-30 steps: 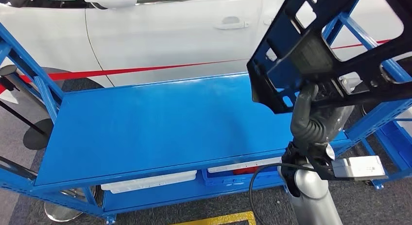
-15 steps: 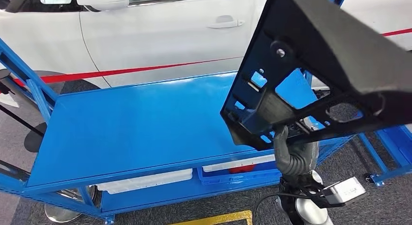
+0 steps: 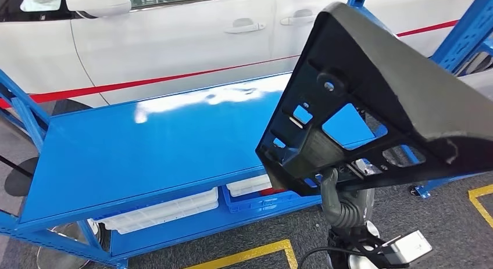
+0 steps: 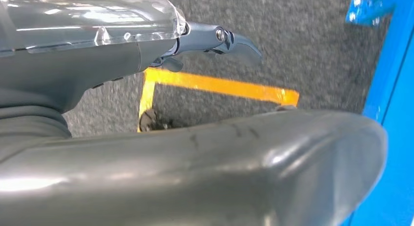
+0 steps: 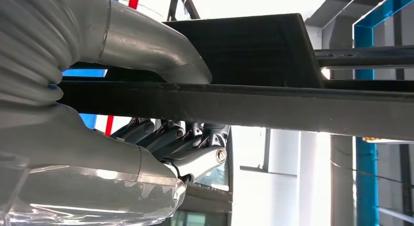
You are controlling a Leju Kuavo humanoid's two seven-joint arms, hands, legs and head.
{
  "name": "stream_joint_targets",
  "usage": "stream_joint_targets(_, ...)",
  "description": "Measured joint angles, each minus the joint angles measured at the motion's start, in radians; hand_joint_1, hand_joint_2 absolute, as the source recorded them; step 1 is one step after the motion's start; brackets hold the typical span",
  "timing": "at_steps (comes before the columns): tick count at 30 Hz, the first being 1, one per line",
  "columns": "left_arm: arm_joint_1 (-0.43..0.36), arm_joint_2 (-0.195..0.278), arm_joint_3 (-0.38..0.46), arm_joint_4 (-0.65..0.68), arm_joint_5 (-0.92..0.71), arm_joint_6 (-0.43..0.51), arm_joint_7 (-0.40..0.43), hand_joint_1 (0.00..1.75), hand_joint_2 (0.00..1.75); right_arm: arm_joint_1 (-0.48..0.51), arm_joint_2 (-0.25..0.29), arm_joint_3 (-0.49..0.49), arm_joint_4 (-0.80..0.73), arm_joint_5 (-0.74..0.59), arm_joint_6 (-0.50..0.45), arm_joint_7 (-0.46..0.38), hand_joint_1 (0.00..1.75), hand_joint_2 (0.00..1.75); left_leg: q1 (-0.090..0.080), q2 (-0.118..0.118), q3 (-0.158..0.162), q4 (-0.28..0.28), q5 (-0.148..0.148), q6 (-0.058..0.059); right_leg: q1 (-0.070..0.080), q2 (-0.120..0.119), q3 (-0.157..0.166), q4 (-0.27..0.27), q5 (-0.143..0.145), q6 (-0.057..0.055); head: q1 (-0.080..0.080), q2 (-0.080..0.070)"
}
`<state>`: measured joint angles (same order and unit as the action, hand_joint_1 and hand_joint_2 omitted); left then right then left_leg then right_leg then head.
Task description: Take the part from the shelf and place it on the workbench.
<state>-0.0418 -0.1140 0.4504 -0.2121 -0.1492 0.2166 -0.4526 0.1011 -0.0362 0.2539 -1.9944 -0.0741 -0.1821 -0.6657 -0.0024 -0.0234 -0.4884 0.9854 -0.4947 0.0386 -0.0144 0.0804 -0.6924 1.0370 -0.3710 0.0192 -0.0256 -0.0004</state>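
Part (image 3: 401,89), big black plastic panel w/ cutouts, held up in air by right hand (image 5: 161,113), thumb over one face, fingers (image 5: 195,138) under, left hand (image 4: 122,45) holding nothing, fingers apart, blue workbench (image 3: 145,147) beyond, white car (image 3: 174,42) behind.

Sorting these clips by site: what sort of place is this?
Probably a car plant or workshop floor: a white car stands behind a blue steel workbench, and yellow floor lines mark bays on grey carpet.

The part (image 3: 372,100) is up on the right, tilted, over the right end of the workbench (image 3: 145,147); the right hand (image 3: 334,193) is under it. A car (image 3: 174,36) stands behind the workbench; bins (image 3: 163,211) sit on the shelf below its top.
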Motion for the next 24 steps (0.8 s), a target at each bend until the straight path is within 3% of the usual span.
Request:
stream_joint_targets(2,0.002,0.001,0.007,0.000,0.004,0.004,0.006,0.00,0.00,0.024,0.005,0.001,-0.004,0.010,-0.006,-0.014,1.75,1.75,0.003,0.028,-0.018,-0.009,0.024,0.007,-0.001,-0.050,-0.031,0.086,-0.089,0.005,0.002,0.000)
stream_joint_targets(4,0.007,0.001,0.014,0.000,0.007,0.005,0.009,0.00,0.00,0.052,0.010,0.001,-0.006,0.015,-0.012,-0.022,1.75,1.75,0.002,0.059,-0.043,-0.008,0.041,0.006,-0.007,-0.073,-0.063,0.220,-0.177,0.017,0.002,0.000)
stream_joint_targets(5,0.010,0.001,0.017,0.000,0.009,0.005,0.010,0.00,0.00,0.068,0.012,0.000,-0.007,0.016,-0.014,-0.025,1.75,1.75,0.002,0.075,-0.056,-0.007,0.049,0.004,-0.010,-0.076,-0.065,0.265,-0.191,0.023,0.003,0.000)
stream_joint_targets(6,0.011,0.001,0.019,0.000,0.010,0.005,0.010,0.00,0.00,0.083,0.014,-0.003,-0.007,0.014,-0.012,-0.026,1.75,1.75,0.003,0.090,-0.068,-0.004,0.055,0.001,-0.013,-0.079,-0.050,0.277,-0.184,0.029,0.003,0.000)
stream_joint_targets(7,0.011,0.001,0.020,0.000,0.011,0.005,0.009,0.00,0.00,0.096,0.016,-0.008,-0.008,0.012,-0.008,-0.026,1.75,1.75,0.003,0.105,-0.079,-0.001,0.061,-0.002,-0.015,-0.085,-0.016,0.253,-0.163,0.033,0.003,0.000)
stream_joint_targets(8,0.011,0.001,0.022,0.000,0.011,0.006,0.008,0.00,0.00,0.107,0.020,-0.016,-0.009,0.010,0.001,-0.026,1.75,1.75,0.003,0.118,-0.089,0.005,0.065,-0.007,-0.016,-0.101,0.038,0.193,-0.143,0.035,0.002,0.000)
stream_joint_targets(10,0.013,0.001,0.028,0.000,0.013,0.010,0.002,0.00,0.00,0.125,0.029,-0.042,-0.011,0.011,0.020,-0.026,1.75,1.75,0.001,0.141,-0.104,0.020,0.068,-0.017,-0.012,-0.150,0.149,0.051,-0.136,0.031,0.002,0.000)
stream_joint_targets(11,0.013,0.002,0.032,0.000,0.015,0.013,-0.002,0.00,0.00,0.137,0.036,-0.059,-0.014,0.014,0.029,-0.027,1.75,1.75,-0.001,0.151,-0.107,0.028,0.070,-0.023,-0.010,-0.167,0.180,0.004,-0.143,0.023,0.002,0.000)
stream_joint_targets(12,0.013,0.003,0.038,0.000,0.019,0.018,-0.007,0.00,0.00,0.150,0.042,-0.078,-0.015,0.018,0.036,-0.027,1.75,1.75,-0.002,0.162,-0.108,0.033,0.072,-0.029,-0.006,-0.170,0.190,-0.016,-0.150,0.014,0.001,0.000)
stream_joint_targets(13,0.013,0.004,0.044,0.000,0.025,0.023,-0.013,0.00,0.00,0.165,0.048,-0.098,-0.017,0.022,0.044,-0.027,1.75,1.75,-0.001,0.174,-0.108,0.034,0.076,-0.036,-0.003,-0.159,0.185,-0.018,-0.148,0.002,0.001,0.000)
stream_joint_targets(14,0.013,0.005,0.051,0.000,0.033,0.029,-0.019,0.00,0.00,0.180,0.055,-0.119,-0.017,0.025,0.051,-0.027,1.75,1.75,0.003,0.171,-0.109,0.038,0.076,-0.044,-0.003,-0.148,0.178,-0.020,-0.143,-0.008,0.001,0.000)
stream_joint_targets(15,0.014,0.006,0.059,0.000,0.040,0.033,-0.024,0.00,0.00,0.192,0.061,-0.138,-0.017,0.026,0.058,-0.027,1.75,1.75,0.007,0.151,-0.115,0.049,0.062,-0.053,-0.003,-0.136,0.171,-0.021,-0.135,-0.019,0.001,0.000)
stream_joint_targets(16,0.016,0.007,0.067,0.000,0.048,0.037,-0.028,0.00,0.00,0.200,0.068,-0.153,-0.016,0.028,0.064,-0.027,1.75,1.75,0.009,0.119,-0.126,0.077,0.034,-0.060,-0.004,-0.123,0.161,-0.023,-0.126,-0.029,0.001,0.000)
stream_joint_targets(18,0.023,0.009,0.085,0.000,0.064,0.042,-0.034,0.00,0.00,0.207,0.083,-0.173,-0.011,0.038,0.074,-0.026,1.75,1.75,0.012,0.051,-0.164,0.189,-0.055,-0.065,-0.003,-0.094,0.138,-0.023,-0.107,-0.042,0.001,0.000)
stream_joint_targets(19,0.027,0.010,0.095,0.000,0.073,0.046,-0.036,0.00,0.00,0.209,0.091,-0.178,-0.006,0.048,0.077,-0.026,1.75,1.75,0.012,0.037,-0.183,0.255,-0.092,-0.063,0.000,-0.077,0.127,-0.022,-0.098,-0.044,0.001,0.000)
stream_joint_targets(20,0.028,0.011,0.106,0.000,0.081,0.052,-0.038,0.00,0.00,0.212,0.097,-0.182,-0.001,0.060,0.078,-0.026,1.75,1.75,0.011,0.032,-0.193,0.301,-0.111,-0.061,0.003,-0.060,0.117,-0.021,-0.089,-0.046,0.001,0.000)
stream_joint_targets(21,0.029,0.013,0.116,0.000,0.088,0.057,-0.039,0.00,0.00,0.216,0.104,-0.185,0.005,0.074,0.079,-0.026,1.75,1.75,0.010,0.030,-0.186,0.313,-0.110,-0.056,0.006,-0.043,0.107,-0.020,-0.082,-0.046,0.001,0.000)
stream_joint_targets(22,0.028,0.015,0.125,0.000,0.092,0.060,-0.039,0.00,0.00,0.218,0.110,-0.186,0.011,0.085,0.077,-0.026,1.75,1.75,0.008,0.026,-0.159,0.282,-0.090,-0.049,0.009,-0.027,0.100,-0.019,-0.075,-0.047,0.001,0.000)
stream_joint_targets(23,0.027,0.018,0.133,0.000,0.094,0.063,-0.039,0.00,0.00,0.219,0.116,-0.187,0.016,0.095,0.075,-0.026,1.75,1.75,0.005,0.016,-0.116,0.217,-0.060,-0.039,0.012,-0.011,0.095,-0.018,-0.069,-0.046,0.001,0.000)
stream_joint_targets(24,0.026,0.023,0.140,-0.001,0.096,0.064,-0.039,0.00,0.00,0.220,0.122,-0.188,0.020,0.101,0.072,-0.026,1.75,1.75,0.002,-0.010,-0.068,0.138,-0.036,-0.025,0.012,0.002,0.090,-0.018,-0.064,-0.046,0.001,0.000)
